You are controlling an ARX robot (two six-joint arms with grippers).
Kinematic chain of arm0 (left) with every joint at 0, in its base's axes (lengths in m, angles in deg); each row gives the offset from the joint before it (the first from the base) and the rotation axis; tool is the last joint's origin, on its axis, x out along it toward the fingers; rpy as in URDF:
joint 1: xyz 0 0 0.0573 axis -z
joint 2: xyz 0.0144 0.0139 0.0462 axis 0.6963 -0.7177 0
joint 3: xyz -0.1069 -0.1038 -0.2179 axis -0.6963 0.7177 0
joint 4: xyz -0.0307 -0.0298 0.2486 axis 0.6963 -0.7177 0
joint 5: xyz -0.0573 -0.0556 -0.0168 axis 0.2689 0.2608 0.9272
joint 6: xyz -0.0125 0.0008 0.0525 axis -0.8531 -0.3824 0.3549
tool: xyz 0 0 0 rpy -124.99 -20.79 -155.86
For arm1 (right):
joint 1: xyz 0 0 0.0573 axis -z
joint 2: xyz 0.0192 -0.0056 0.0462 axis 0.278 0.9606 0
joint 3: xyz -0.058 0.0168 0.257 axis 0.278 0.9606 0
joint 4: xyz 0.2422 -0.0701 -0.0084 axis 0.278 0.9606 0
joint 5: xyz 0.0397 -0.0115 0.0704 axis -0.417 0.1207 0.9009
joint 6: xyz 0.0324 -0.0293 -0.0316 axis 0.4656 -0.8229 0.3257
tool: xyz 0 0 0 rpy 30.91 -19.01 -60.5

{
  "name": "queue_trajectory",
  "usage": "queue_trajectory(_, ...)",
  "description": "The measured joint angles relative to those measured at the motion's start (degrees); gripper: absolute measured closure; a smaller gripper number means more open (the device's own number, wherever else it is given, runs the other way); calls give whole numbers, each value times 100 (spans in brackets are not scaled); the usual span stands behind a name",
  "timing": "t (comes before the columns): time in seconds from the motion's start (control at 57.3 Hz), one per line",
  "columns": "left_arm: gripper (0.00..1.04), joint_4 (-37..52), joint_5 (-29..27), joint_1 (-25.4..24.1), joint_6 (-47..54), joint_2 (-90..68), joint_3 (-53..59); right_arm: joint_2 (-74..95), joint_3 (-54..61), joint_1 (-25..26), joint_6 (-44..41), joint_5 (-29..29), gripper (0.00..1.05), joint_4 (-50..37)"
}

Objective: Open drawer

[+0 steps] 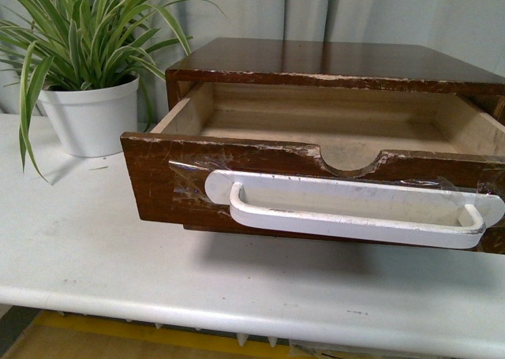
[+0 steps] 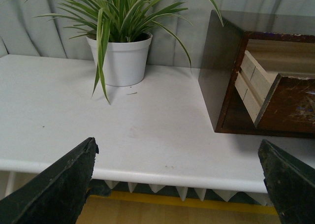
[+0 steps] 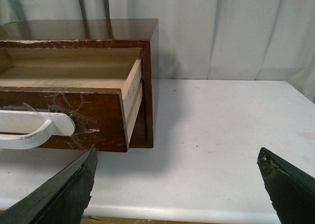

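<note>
The drawer (image 1: 173, 177) is a shallow dark-brown wooden one, pulled well out of its dark wooden cabinet (image 1: 331, 59), with pale wood showing inside. Its white bar handle (image 1: 355, 217) is taped across the front, below a half-round notch (image 1: 351, 166) in the chipped top edge. Neither arm shows in the front view. My left gripper (image 2: 179, 184) hangs open over the table's front edge, with the drawer (image 2: 288, 106) off to one side. My right gripper (image 3: 177, 187) is open too, beside the drawer (image 3: 93, 120) corner and the handle (image 3: 29, 128) end. Nothing sits between either pair of fingers.
A white pot (image 1: 91, 114) with a striped green plant (image 1: 79, 28) stands on the white table (image 1: 95, 248) to the left of the cabinet. Pale curtains hang behind. The table's front edge (image 1: 237, 315) runs close below the drawer.
</note>
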Motion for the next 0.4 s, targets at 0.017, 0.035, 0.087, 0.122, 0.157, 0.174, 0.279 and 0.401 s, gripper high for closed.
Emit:
queue_trajectory(0.017, 6, 0, 0, 0, 0, 0, 0, 0, 0, 0, 0, 0, 9, 0)
queue_trajectory(0.035, 6, 0, 0, 0, 0, 0, 0, 0, 0, 0, 0, 0, 9, 0)
queue_trajectory(0.087, 6, 0, 0, 0, -2, 0, 0, 0, 0, 0, 0, 0, 9, 0)
queue_trajectory(0.122, 6, 0, 0, 0, 0, 0, 0, 0, 0, 0, 0, 0, 9, 0)
queue_trajectory(0.157, 6, 0, 0, 0, 0, 0, 0, 0, 0, 0, 0, 0, 9, 0)
queue_trajectory(0.174, 6, 0, 0, 0, 0, 0, 0, 0, 0, 0, 0, 0, 9, 0)
queue_trajectory(0.279, 6, 0, 0, 0, 0, 0, 0, 0, -2, 0, 0, 0, 9, 0)
queue_trajectory(0.401, 6, 0, 0, 0, 0, 0, 0, 0, 0, 0, 0, 0, 9, 0)
